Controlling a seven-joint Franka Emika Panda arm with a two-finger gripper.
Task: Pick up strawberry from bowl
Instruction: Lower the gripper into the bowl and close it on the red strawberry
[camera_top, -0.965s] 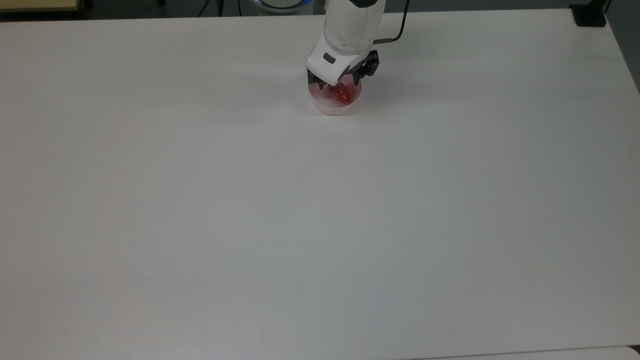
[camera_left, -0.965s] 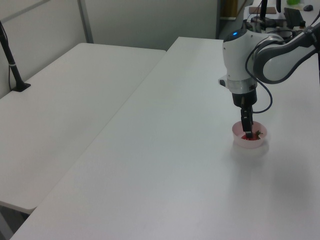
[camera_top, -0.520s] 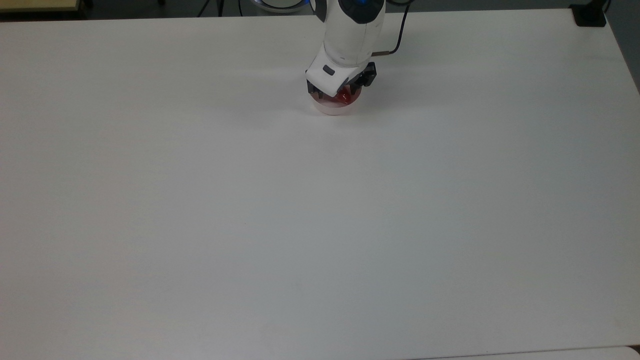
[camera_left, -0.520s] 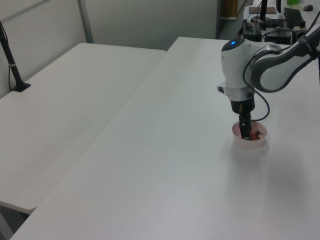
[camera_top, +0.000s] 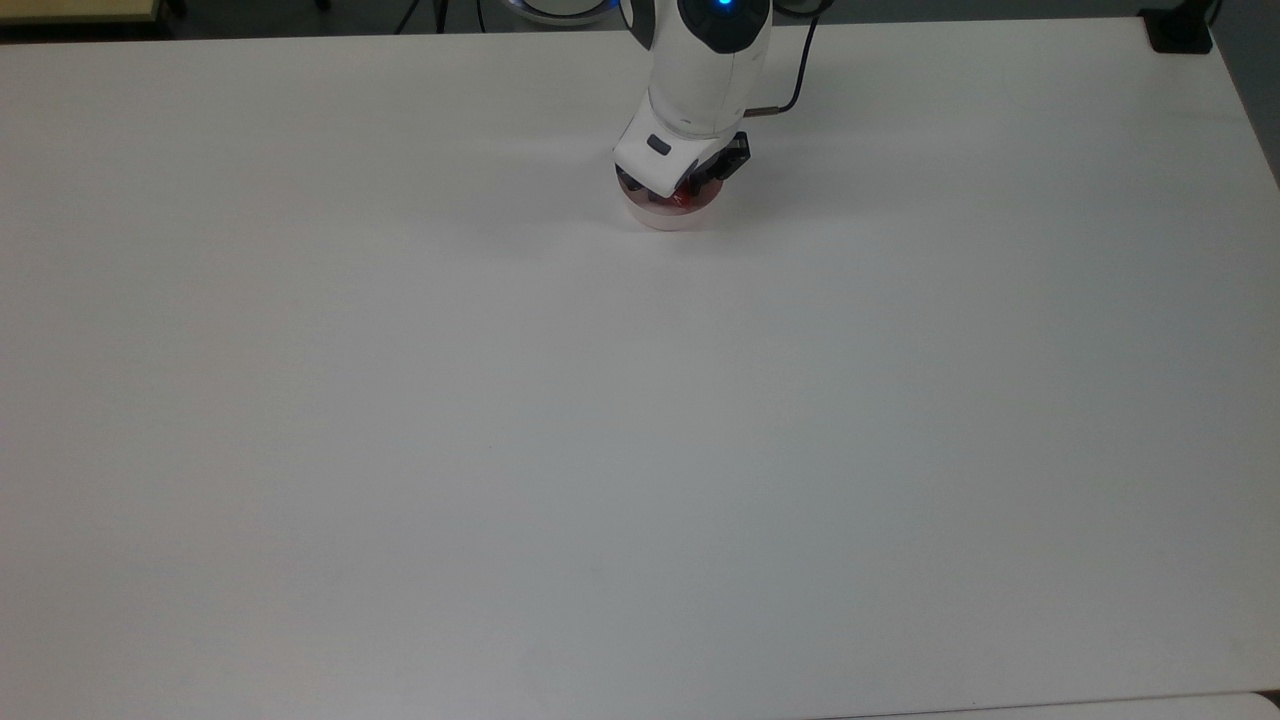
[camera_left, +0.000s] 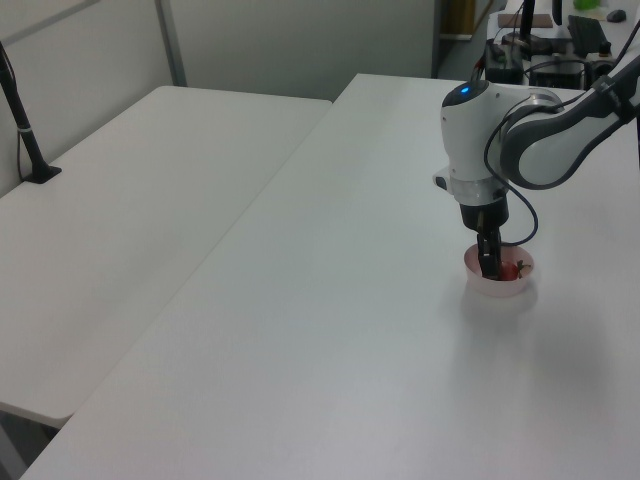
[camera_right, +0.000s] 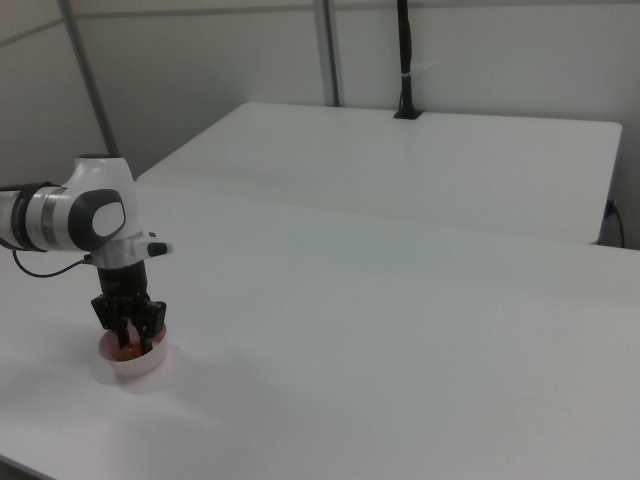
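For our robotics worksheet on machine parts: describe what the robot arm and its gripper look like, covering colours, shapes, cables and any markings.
The arm has smooth, rounded white shells with grey bands at the joints. A small blue light glows on its top segment. A thin black cable loops from the wrist. The white hand casing carries a small dark grey rectangular patch. Below it, the gripper is black and angular.

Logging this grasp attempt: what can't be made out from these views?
- Top view: the claw's body covers most of the strawberry and the bowl.
- Left view: a finger crosses the strawberry; contact is unreadable.
- Right view: whether the claw has closed is too small to tell.
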